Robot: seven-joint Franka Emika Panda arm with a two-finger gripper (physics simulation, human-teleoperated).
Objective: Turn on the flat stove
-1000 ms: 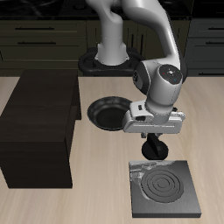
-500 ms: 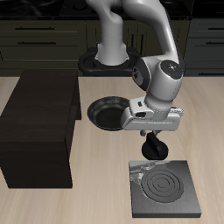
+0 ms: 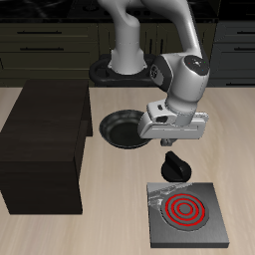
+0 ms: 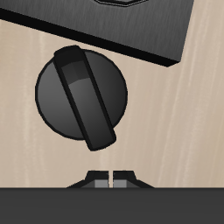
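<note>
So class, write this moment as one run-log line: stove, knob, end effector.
flat stove: coil rings glowing red | knob: free, turned | end effector: above knob, shut, holding nothing | frying pan: behind, off stove

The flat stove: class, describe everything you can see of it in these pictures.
The flat stove is a thin, square, dark-grey slab lying flat on the wooden table near its front edge. Its concentric coil rings glow red, so it looks switched on. A round black knob with a raised bar sits at its back edge. The gripper hangs above the knob.
</note>
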